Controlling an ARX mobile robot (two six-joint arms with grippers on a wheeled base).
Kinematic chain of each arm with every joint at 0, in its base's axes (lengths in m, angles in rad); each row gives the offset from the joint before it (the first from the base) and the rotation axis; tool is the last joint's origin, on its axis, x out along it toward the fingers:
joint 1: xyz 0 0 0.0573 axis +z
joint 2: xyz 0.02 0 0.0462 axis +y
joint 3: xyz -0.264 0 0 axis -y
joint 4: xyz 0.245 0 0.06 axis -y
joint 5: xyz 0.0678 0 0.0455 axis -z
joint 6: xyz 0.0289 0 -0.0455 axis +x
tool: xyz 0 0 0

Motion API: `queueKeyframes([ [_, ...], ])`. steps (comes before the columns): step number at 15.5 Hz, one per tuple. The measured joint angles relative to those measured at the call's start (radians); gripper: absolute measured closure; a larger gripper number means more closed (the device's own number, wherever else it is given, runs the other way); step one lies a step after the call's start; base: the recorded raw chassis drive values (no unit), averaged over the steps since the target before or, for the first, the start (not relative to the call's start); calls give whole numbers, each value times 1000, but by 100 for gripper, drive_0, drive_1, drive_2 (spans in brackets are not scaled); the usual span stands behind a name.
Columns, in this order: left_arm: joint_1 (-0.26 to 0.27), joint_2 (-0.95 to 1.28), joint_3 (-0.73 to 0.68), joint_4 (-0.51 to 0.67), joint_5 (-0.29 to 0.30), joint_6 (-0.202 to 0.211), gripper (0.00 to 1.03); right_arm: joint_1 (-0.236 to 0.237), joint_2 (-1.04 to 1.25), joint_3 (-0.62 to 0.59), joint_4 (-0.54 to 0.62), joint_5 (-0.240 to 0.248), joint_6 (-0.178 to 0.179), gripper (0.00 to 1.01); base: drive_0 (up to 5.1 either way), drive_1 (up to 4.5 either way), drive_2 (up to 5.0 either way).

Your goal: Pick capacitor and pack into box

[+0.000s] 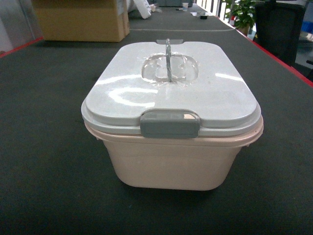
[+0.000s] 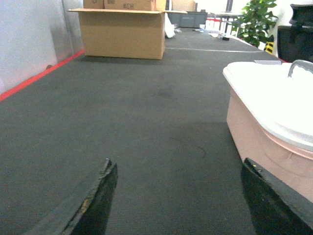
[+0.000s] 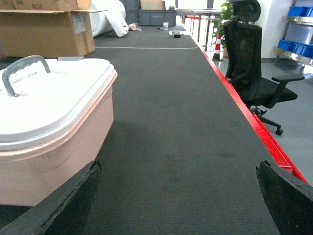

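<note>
Box stands at centre of the head view on dark matting, lid seated and the front clip at 6 o'clock folded down. Handle stands upright over the lid recess. No capacitor shows in any view; I cannot tell where it is.

My left gripper rests low on the mat with jaws spread, nothing between them; the box sits at its 2 o'clock, just beside the right fingertip. My right gripper is likewise spread and empty, with the box at its 10 o'clock, near the left fingertip. Neither gripper appears in the head view.

Risks, as I judge them:
- Lid is closed and clipped. Any attempt to pack before unclipping would strike the lid.
- Pulling the handle with the clip engaged would likely lift or drag the whole box, not open it.
- Both fingertips sit close to the box walls; a careless swing inward could shove it.
- Carton at 11 o'clock is a possible wrong target.
- With the part unseen, a blind reach is unjustified.
</note>
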Motion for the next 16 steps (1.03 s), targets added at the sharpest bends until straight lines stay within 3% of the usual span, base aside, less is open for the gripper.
queueKeyframes([
  [2,0,0,0,0,0,1,3,0,0,0,0,0,0,3,0,0,0],
  [16,0,0,0,0,0,1,5,0,0,0,0,0,0,3,0,0,0],
])
